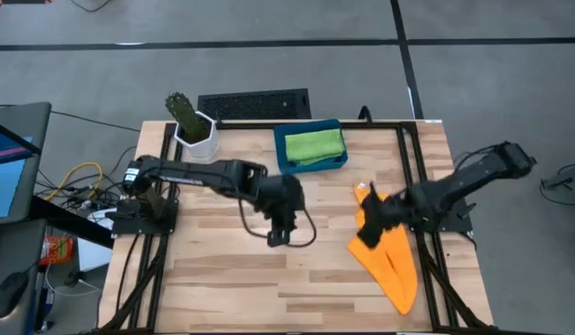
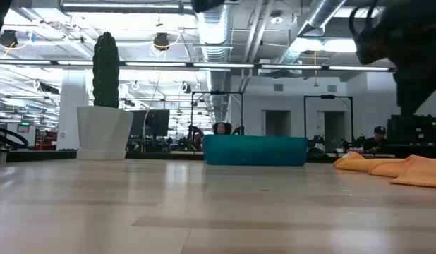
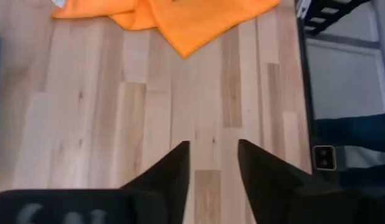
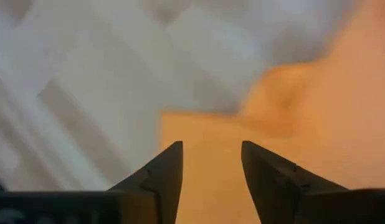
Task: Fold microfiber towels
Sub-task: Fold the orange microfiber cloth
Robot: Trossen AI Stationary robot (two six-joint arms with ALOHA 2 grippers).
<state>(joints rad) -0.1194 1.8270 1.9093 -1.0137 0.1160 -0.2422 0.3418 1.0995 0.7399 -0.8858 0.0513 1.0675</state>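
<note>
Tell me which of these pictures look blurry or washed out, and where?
Right wrist view: the orange towel and table are soft, out of focus. Low view: bright ceiling lights glare; the near table is blurred. High view and left wrist view are evenly lit, the fingers sharp.

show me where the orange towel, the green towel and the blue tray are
orange towel (image 1: 392, 265), high view, its lower folded half.
green towel (image 1: 314, 145), high view, middle of the cloth.
blue tray (image 1: 280, 158), high view, its left rim.
</note>
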